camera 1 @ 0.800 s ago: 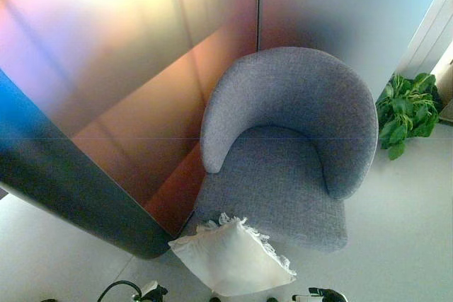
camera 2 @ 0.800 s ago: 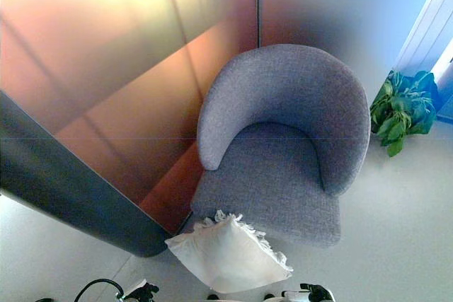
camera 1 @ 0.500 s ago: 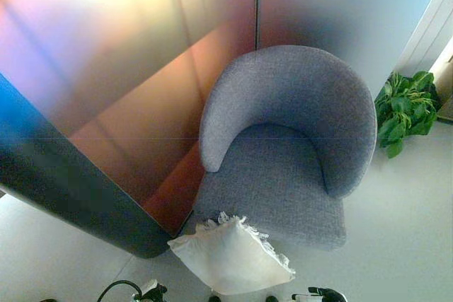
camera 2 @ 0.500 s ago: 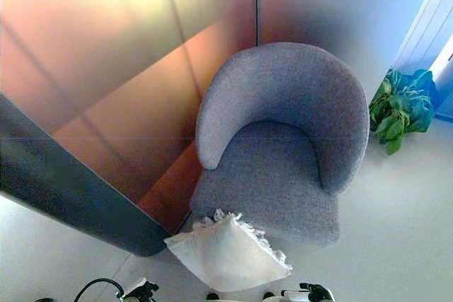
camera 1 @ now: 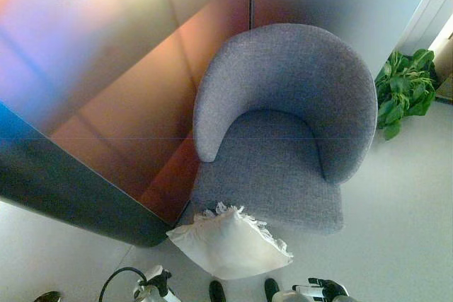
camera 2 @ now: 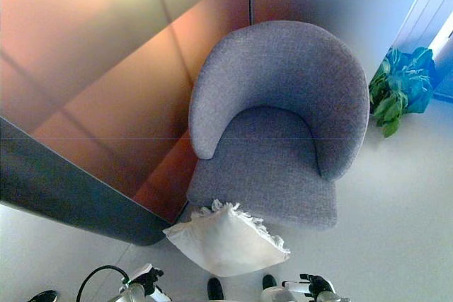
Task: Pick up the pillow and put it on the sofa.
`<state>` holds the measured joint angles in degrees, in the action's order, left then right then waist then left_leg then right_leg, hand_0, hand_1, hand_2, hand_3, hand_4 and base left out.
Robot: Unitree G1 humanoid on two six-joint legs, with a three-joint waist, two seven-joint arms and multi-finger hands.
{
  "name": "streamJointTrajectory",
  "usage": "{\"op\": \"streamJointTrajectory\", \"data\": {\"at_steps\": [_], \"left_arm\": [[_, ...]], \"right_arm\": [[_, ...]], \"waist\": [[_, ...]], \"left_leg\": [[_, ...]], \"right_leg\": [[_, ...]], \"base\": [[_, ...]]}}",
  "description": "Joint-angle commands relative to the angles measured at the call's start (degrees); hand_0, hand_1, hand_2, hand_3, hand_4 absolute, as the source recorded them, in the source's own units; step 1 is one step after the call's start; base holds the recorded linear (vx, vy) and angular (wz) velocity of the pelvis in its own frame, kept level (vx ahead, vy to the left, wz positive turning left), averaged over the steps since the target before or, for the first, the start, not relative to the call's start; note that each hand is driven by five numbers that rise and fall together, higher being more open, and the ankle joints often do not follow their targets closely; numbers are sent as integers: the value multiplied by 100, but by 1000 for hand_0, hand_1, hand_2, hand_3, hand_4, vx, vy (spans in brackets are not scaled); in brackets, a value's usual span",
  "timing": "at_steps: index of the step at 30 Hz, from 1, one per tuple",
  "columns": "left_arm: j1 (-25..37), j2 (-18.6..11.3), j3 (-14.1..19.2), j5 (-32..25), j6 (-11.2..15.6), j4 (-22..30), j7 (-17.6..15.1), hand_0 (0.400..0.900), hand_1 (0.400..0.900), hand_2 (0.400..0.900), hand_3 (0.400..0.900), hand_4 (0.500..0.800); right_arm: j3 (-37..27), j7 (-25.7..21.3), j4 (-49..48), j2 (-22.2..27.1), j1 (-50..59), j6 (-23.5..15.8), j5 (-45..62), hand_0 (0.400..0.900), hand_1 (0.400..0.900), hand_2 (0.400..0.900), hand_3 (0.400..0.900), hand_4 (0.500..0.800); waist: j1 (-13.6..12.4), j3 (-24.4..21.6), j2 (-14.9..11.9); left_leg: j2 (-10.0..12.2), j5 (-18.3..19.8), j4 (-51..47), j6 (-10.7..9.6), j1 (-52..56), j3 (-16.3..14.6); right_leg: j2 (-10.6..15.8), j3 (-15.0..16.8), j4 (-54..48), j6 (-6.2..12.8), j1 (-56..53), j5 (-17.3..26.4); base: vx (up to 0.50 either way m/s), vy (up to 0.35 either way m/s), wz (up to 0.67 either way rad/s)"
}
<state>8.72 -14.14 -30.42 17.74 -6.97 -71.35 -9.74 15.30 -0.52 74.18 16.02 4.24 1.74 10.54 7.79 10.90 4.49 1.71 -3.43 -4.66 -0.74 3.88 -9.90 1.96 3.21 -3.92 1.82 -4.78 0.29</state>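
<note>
**Pillow on floor at sofa front; both hands low and not engaged**

Findings. The white fringed pillow (camera 1: 230, 244) lies on the pale floor (camera 1: 396, 210), its far fringed edge touching or overlapping the front edge of the grey sofa (camera 1: 283, 132), a single round-backed seat. The seat cushion is bare. The pillow sits ahead of both hands and roughly between them, near but clear of each.

Left hand (camera 1: 154, 282): visible at the bottom edge, below and to the left of the pillow. Only a dark and white part shows; whether its fingers are spread or curled cannot be told. It holds nothing visible.

Right hand (camera 1: 322, 290): visible at the bottom edge, below and to the right of the pillow. Dark fingers are fully spread. No contact with the pillow.

Assessment. The pick-up has not begun; the task stands at the approach stage.

Risks.
- The pillow is soft and broad. A one-sided pinch at a corner or the fringe would likely let it sag and slip.
- The pillow rests against the sofa base. A forward reach could push it under or along the front edge rather than lift it.
- A dark panel's near end stands just ahead of the left hand; a wide swing on that side could strike it.
- A potted plant (camera 1: 405, 97) stands far right-front of the right hand, a lesser hazard.
</note>
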Motion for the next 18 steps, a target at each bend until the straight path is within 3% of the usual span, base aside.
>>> {"op": "streamJointTrajectory", "data": {"at_steps": [1, 11, 18], "left_arm": [[556, -346, -18, -69, -191, -144, -450, 900, 900, 900, 900, 800], [1117, -434, -49, -464, -328, -58, -717, 900, 900, 900, 900, 800], [1891, -576, 49, -774, -408, -225, -929, 900, 900, 900, 900, 800]], "right_arm": [[183, 8, 134, 170, 245, -10, -9, 900, 900, 900, 900, 800], [290, 42, -72, 392, 463, -29, -14, 900, 900, 900, 900, 800], [362, 79, -277, 490, 768, -218, 209, 900, 900, 900, 900, 800]], "waist": [[148, 149, -124], [403, 686, -185], [528, 1264, -417]], "left_leg": [[-393, 197, 11, 122, -21, 191], [-314, 214, 339, 107, -500, -62], [-298, 195, 565, 73, -1047, -307]], "right_leg": [[29, -115, 19, 379, 480, 491], [20, 204, 70, 361, 982, 597], [61, 385, 108, 434, 1564, 791]], "base": [[-8, 21, -12], [-72, 38, -14], [-155, 26, -11]]}}
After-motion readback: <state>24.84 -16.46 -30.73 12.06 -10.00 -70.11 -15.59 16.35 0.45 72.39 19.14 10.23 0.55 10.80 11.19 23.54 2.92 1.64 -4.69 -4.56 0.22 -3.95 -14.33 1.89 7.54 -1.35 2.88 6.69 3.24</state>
